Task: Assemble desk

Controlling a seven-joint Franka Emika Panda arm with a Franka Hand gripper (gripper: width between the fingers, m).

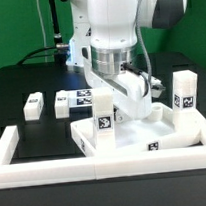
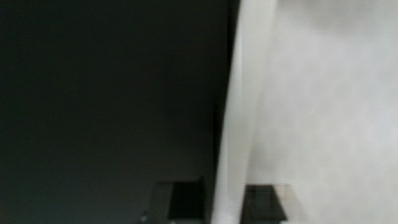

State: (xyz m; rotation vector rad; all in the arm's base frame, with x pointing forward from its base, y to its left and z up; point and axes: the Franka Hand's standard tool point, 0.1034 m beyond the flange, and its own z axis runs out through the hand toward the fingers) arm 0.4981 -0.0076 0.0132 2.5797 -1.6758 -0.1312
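Note:
The white tabletop (image 1: 144, 136) lies flat at the front, inside the border wall. One leg (image 1: 102, 113) stands upright on its near left corner and another leg (image 1: 183, 93) stands at its right end. Two more legs (image 1: 33, 104) (image 1: 63, 104) lie loose on the black table at the exterior view's left. My gripper (image 1: 126, 97) is down at the tabletop's back edge, behind the left upright leg. In the wrist view my gripper (image 2: 226, 202) has a dark fingertip (image 2: 183, 203) on each side of the tabletop's thin raised rim (image 2: 231, 110), shut on it.
The low white U-shaped border wall (image 1: 16, 148) runs along the left, front and right of the tabletop. The marker board (image 1: 82, 96) lies to the right of the loose legs. A green wall and cables are at the back.

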